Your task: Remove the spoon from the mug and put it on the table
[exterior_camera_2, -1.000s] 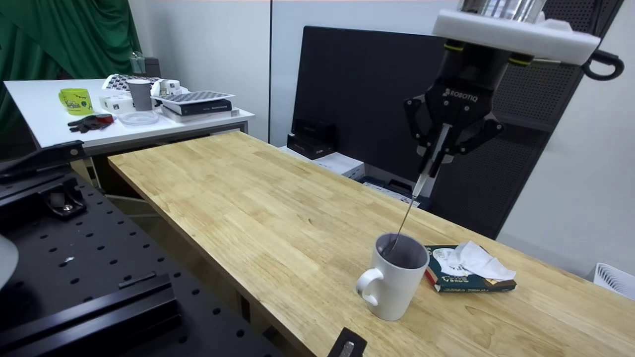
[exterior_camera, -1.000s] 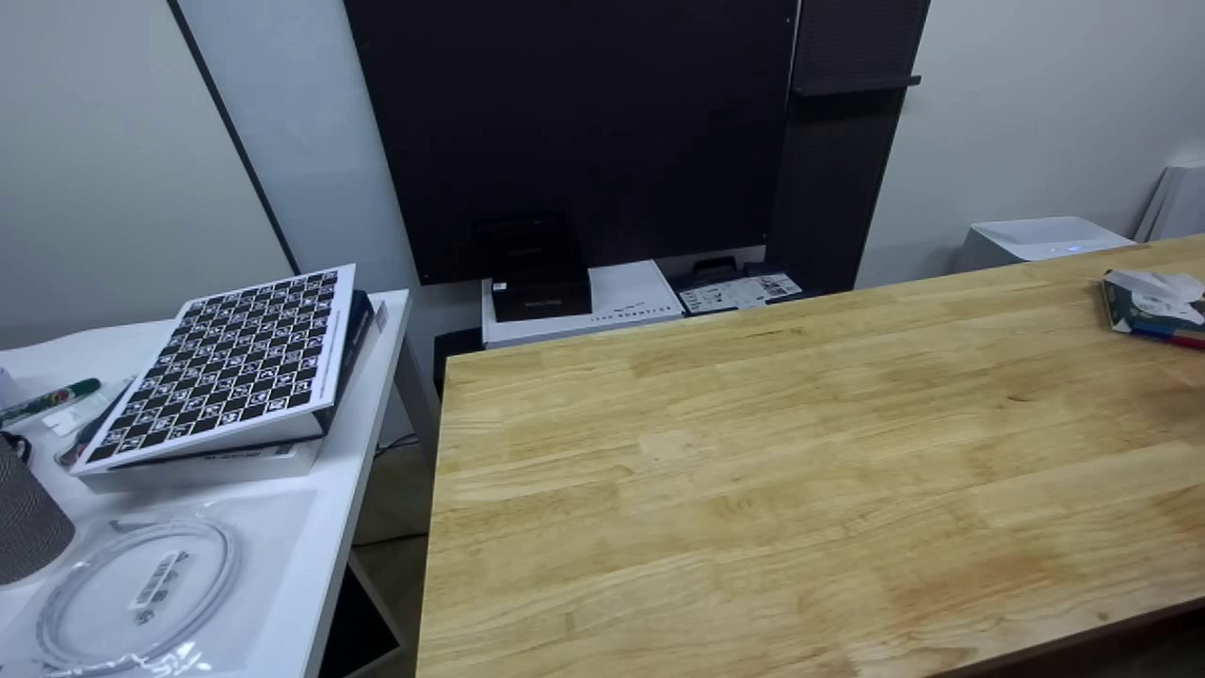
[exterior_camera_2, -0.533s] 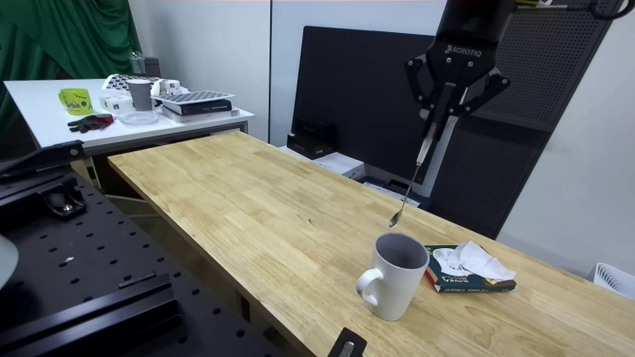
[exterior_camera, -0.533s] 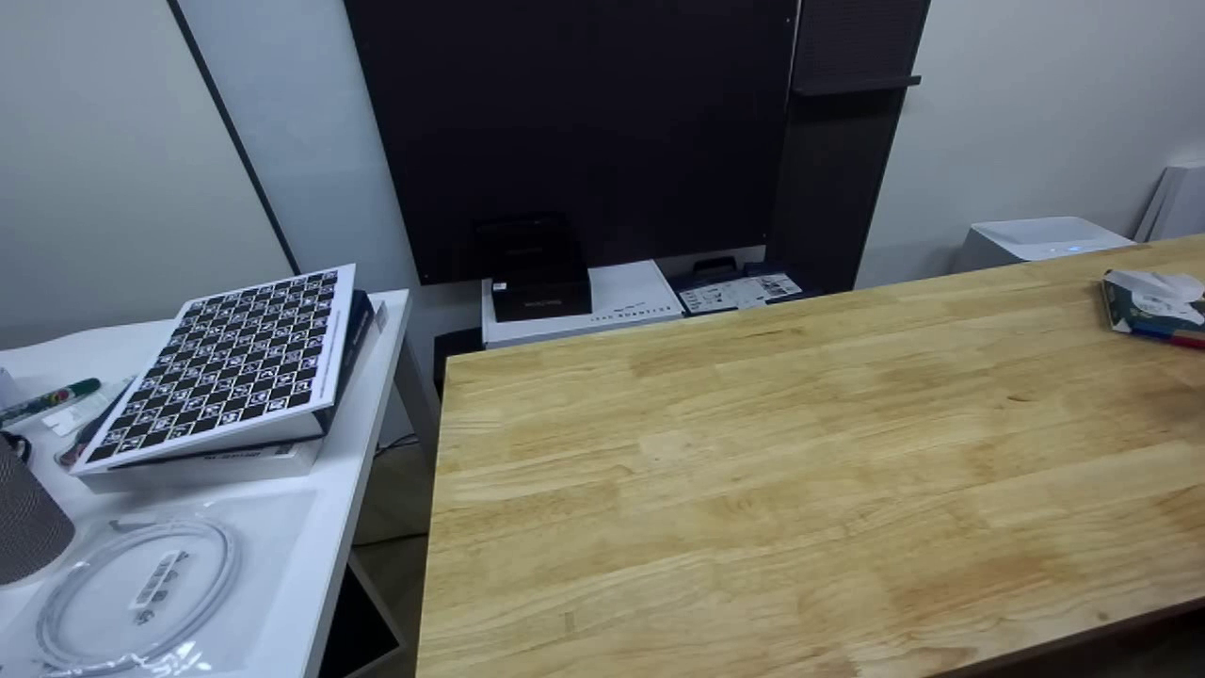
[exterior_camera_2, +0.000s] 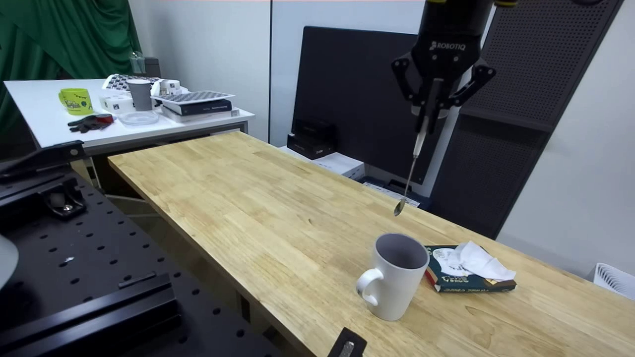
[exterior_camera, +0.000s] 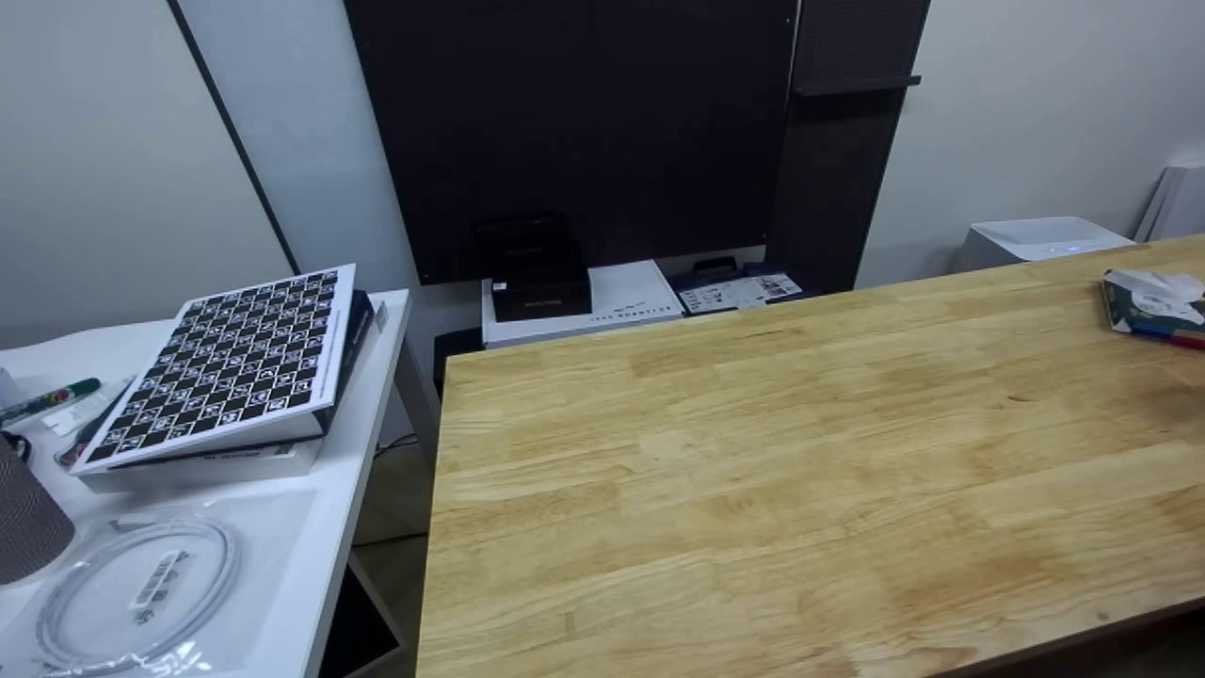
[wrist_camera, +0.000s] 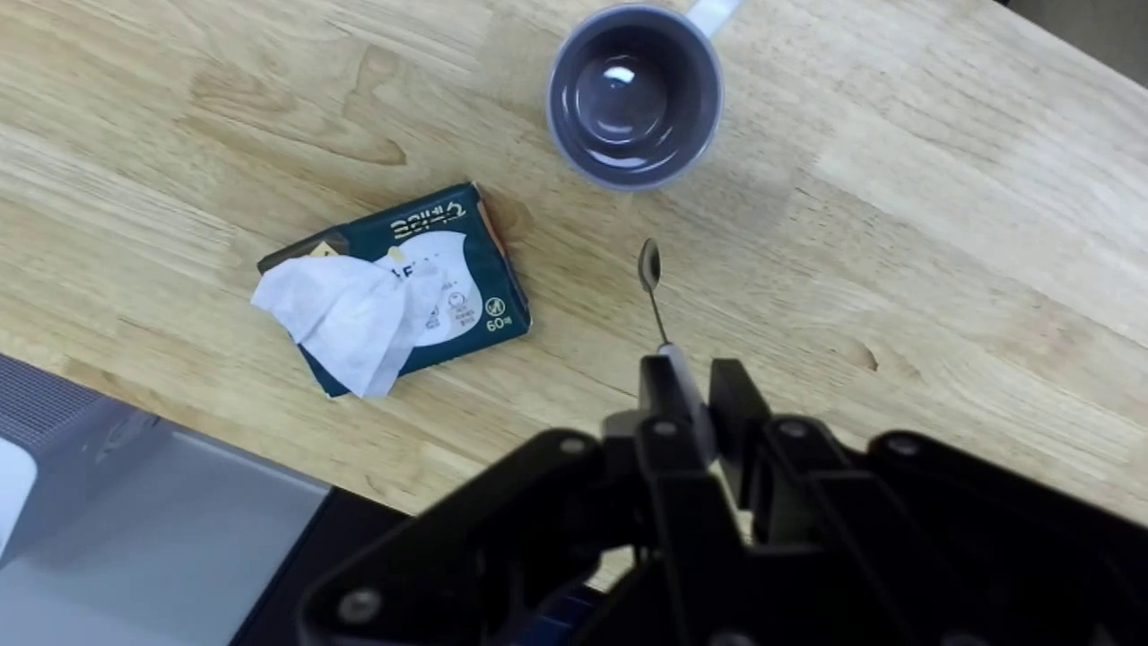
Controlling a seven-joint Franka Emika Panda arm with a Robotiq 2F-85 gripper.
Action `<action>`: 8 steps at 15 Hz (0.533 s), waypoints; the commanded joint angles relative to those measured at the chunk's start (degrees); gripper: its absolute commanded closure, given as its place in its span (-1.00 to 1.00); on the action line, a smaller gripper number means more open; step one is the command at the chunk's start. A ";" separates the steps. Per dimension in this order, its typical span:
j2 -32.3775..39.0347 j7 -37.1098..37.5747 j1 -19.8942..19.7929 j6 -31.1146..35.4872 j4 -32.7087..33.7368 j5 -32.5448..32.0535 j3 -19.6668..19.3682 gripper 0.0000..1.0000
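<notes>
My gripper (exterior_camera_2: pixel 430 118) is shut on the pale upper handle of the spoon (exterior_camera_2: pixel 419 143). The spoon hangs tilted, its thin stem and small silvery bowl pointing down, in the air above and behind the mug (exterior_camera_2: pixel 396 287). In the wrist view the gripper (wrist_camera: pixel 695 377) pinches the handle, and the spoon's bowl (wrist_camera: pixel 650 263) shows over bare wood. The white mug with grey inside stands upright and empty; it also shows in the wrist view (wrist_camera: pixel 686 117). The light wooden table (exterior_camera_2: pixel 278 198) also shows in an exterior view (exterior_camera: pixel 753 490), where gripper, spoon and mug are out of view.
A dark green wipes pack (exterior_camera_2: pixel 471 283) with a white tissue on top lies beside the mug; it also shows in the wrist view (wrist_camera: pixel 457 305). A black perforated surface (exterior_camera_2: pixel 124 277) borders the table's near side. A white side desk (exterior_camera_2: pixel 44 109) holds various items.
One second ago the spoon's bowl was inside the mug. My gripper has risen, lifting the spoon out, and then shifted slightly left in the exterior view. The mug has not moved.
</notes>
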 commanded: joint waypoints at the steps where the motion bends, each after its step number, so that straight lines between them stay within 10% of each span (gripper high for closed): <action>1: 0.30 -7.39 -1.36 7.94 -5.45 6.49 2.39 0.93; 8: 5.23 -32.62 -8.63 14.25 -7.89 30.18 13.69 0.93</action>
